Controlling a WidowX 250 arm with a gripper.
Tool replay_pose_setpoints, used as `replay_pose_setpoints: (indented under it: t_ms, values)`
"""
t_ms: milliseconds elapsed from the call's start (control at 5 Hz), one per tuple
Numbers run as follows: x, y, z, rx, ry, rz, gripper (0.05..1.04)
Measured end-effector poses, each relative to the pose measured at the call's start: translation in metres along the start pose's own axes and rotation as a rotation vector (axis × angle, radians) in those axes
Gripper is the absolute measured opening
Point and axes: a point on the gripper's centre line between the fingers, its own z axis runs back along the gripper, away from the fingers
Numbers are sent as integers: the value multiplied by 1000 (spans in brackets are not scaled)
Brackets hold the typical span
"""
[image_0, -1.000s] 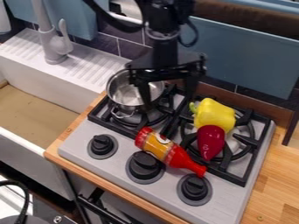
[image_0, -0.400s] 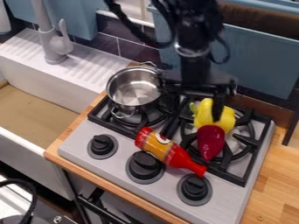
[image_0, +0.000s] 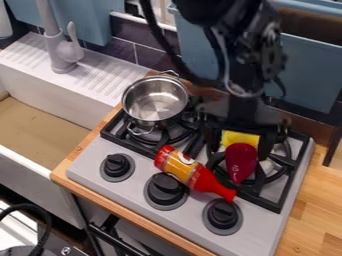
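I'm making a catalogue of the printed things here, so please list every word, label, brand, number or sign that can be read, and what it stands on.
No text can be read for certain.
Red-and-yellow plastic bottle: a round pale label, its print too small to read.
Glossy red tapered toy vegetable: tiny pale marks near its tip, too small to read.
Yellow toy pepper: no legible lettering on the part that shows.

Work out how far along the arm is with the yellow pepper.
Already done, it seems: the gripper is down at the yellow pepper. In hand: its fingers stand apart, one at each side of it, with no firm grip evident. Left: any grip and lift, since the yellow pepper looks low over the stove, right by the red one.
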Motion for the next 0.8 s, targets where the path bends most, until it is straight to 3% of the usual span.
replay_pose_setpoints:
  t_ms: [600,800]
  values:
    - [-4,-3,-25,40,10,42,966]
    - [-6,-4,-25,35,21,57,778]
